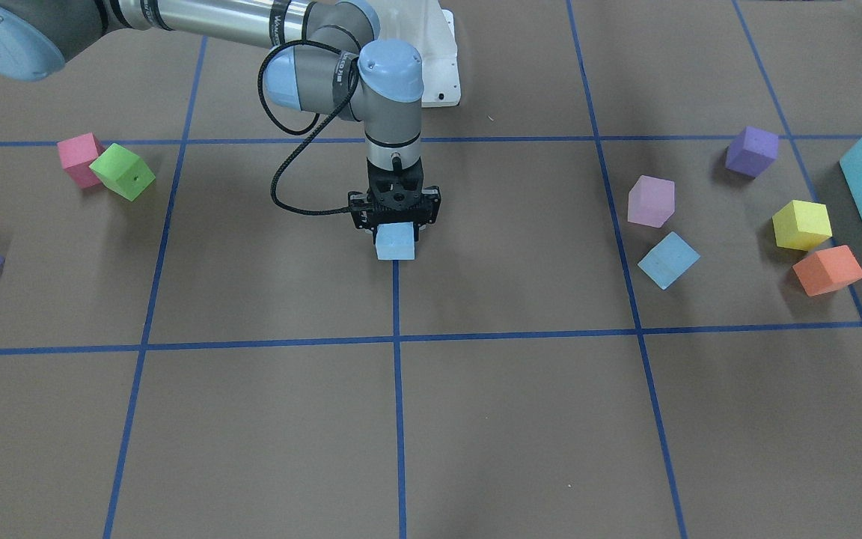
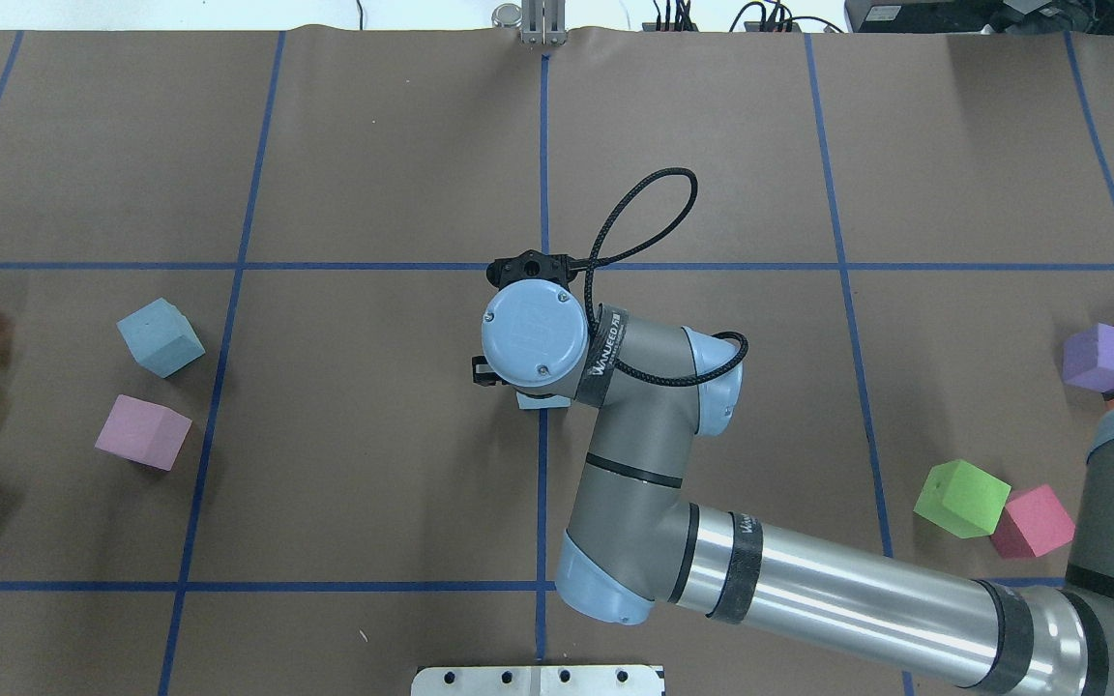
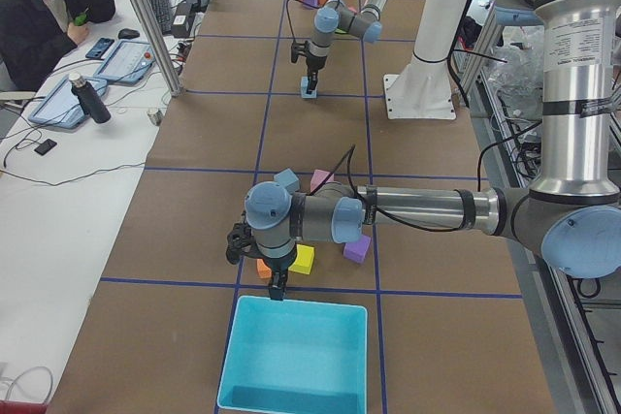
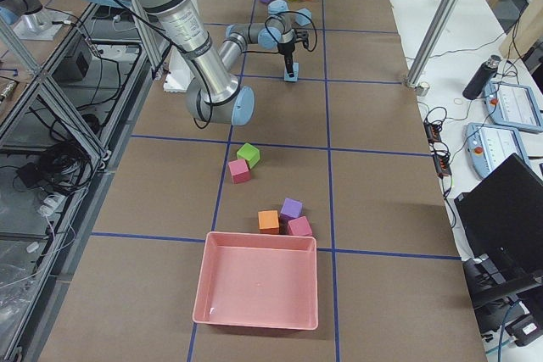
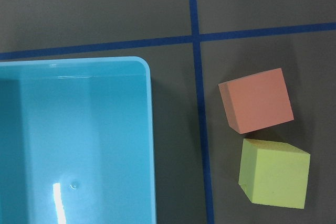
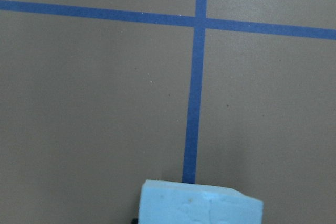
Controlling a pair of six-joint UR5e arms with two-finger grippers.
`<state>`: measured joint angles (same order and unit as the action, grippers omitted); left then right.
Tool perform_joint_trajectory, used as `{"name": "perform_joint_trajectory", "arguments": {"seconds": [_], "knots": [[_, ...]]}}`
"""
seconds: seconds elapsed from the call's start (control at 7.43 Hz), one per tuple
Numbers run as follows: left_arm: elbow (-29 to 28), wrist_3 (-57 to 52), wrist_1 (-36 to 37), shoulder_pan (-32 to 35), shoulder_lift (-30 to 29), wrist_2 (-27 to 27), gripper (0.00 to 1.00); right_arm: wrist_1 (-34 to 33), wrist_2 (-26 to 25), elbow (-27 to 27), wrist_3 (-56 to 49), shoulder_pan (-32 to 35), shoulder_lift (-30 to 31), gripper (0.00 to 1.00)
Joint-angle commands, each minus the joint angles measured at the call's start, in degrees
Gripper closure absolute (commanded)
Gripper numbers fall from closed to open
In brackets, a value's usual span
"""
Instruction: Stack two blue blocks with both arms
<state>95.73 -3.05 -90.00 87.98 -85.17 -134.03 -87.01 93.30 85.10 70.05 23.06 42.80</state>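
Crossing brown tabletop (image 1: 521, 434), blue tape grid (image 1: 396, 338)

Front-facing cam: across table (image 1: 476, 419), steep down, white base mount (image 1: 446, 71) at top. Overhead: behind robot, looking forward-down, mid range; shares right arm (image 2: 634, 435) and blue block (image 1: 395, 243) with front view, flipped. Side cams: table ends, far, lengthwise. Wrist cams: very close, straight down; left over turquoise box (image 5: 79, 140), right over tape cross (image 6: 198, 22).
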Motion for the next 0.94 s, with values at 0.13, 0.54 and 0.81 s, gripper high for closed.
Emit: {"name": "perform_joint_trajectory", "arguments": {"seconds": [0.13, 0.54, 0.81], "knots": [[0.1, 0.1, 0.0, 0.0, 0.0, 0.0, 0.01, -4.0, 0.9, 5.4, 0.5, 1.9, 0.2, 0.00], [2.0, 0.4, 0.3, 0.0, -3.7, 0.4, 0.01, -9.7, 11.8, 13.2, -3.2, 14.2, 3.0, 0.00], [3.8, 0.1, -0.2, 0.0, -7.2, 0.1, 0.01, -9.1, 19.1, 15.1, -17.5, 24.3, 8.7, 0.00]]}}
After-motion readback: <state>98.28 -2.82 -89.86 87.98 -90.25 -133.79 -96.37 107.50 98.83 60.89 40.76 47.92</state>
